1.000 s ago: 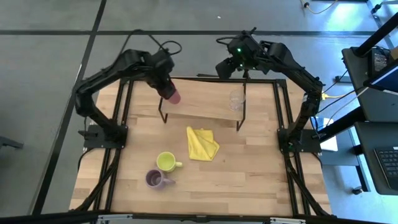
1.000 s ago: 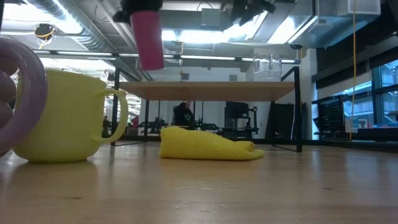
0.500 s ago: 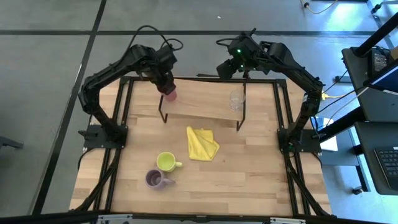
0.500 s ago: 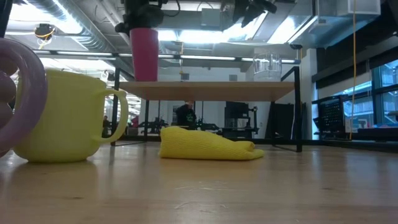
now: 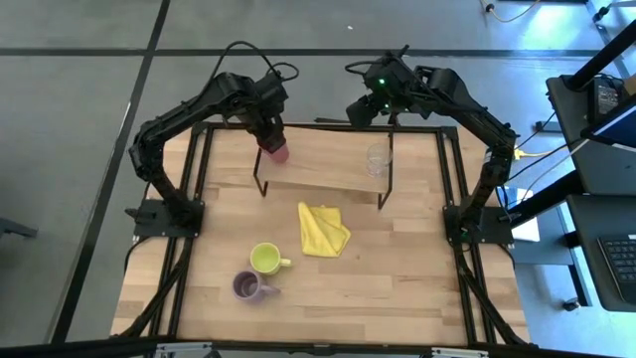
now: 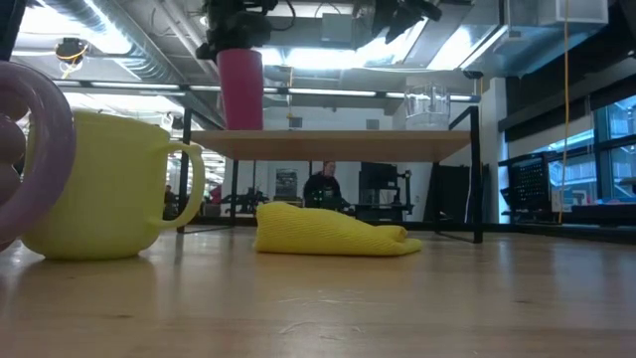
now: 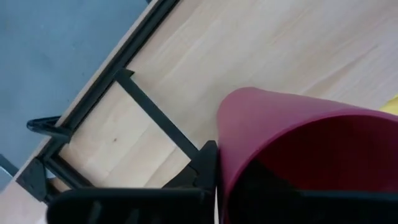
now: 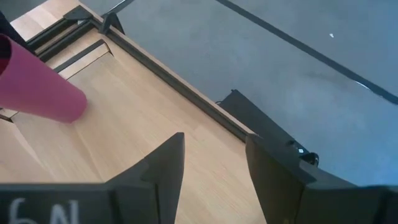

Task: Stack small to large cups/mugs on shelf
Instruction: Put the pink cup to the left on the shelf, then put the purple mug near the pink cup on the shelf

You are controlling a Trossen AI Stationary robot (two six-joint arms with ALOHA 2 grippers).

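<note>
The magenta-red tumbler (image 5: 277, 151) (image 6: 240, 89) stands upright with its base on the left part of the shelf (image 5: 323, 167) (image 6: 338, 144). My left gripper (image 5: 268, 131) (image 6: 235, 22) is shut on its top. The clear glass (image 5: 378, 159) (image 6: 427, 104) stands on the shelf's right part. My right gripper (image 5: 363, 107) (image 8: 214, 174) hangs open above the shelf's far edge, touching nothing. The yellow-green mug (image 5: 266, 259) (image 6: 109, 184) and the purple mug (image 5: 248, 287) (image 6: 30, 149) stand on the near left of the table. My left gripper holds the tumbler by its rim (image 7: 224, 143), coming from above and pointing down. One finger (image 7: 205, 165) lies against the outside of the rim wall; the other is lost in the tumbler's dark inside. The tumbler is upright, its base (image 6: 240, 126) on the shelf board.
A folded yellow cloth (image 5: 322, 229) (image 6: 333, 231) lies on the table just in front of the shelf. The shelf's black legs (image 5: 260, 187) stand at its corners. Bare board lies between tumbler and glass. A person (image 6: 323, 187) shows in the room behind.
My left gripper has come down and turned the tumbler from a slight tilt to upright, setting its base on the shelf's left part, then shifted it a little toward the table's right. It has stayed shut on the tumbler. The right arm has kept still.
</note>
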